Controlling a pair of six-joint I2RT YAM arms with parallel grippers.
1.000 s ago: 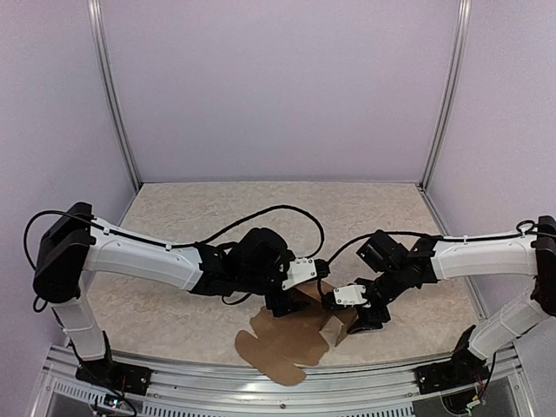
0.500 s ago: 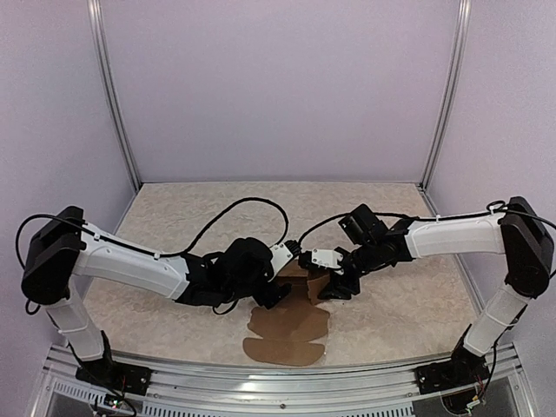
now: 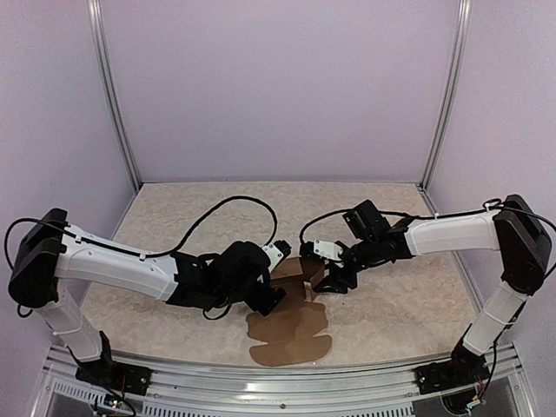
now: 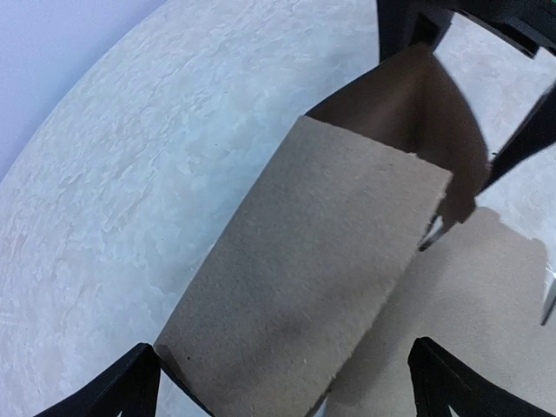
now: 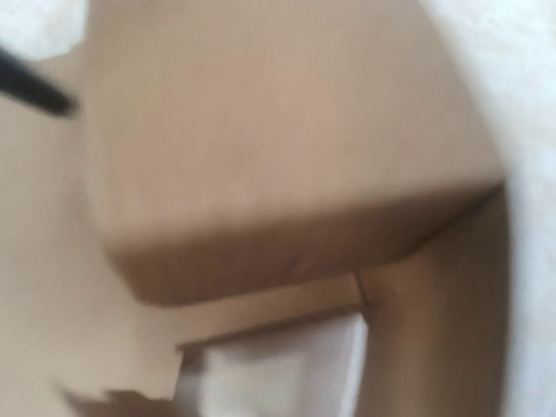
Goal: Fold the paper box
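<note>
**Item: plain brown die-cut cardboard paper box [image 3: 291,334], part-folded, at the near side of the speckled beige table [image 3: 208,217], between the two arms.**

Its rounded flaps lie flat toward the arm bases, and one panel stands raised at the far end, where both pincers work. The left gripper [image 4: 287,387] is released: its black fingers [image 4: 122,387] are spread wide either side of that raised panel and are not pinching it. The right gripper [image 3: 325,278] sits at the upright wall. Its own view is a brown blur, so you cannot tell whether it is clamped or merely straddling the board. By judgement the box is light, thin and springy at the creases. It will likely slide on the table and dent under a hard squeeze. Take a panel edge close to a crease, not the rounded tabs, and pin the flat part as you lift.
</note>
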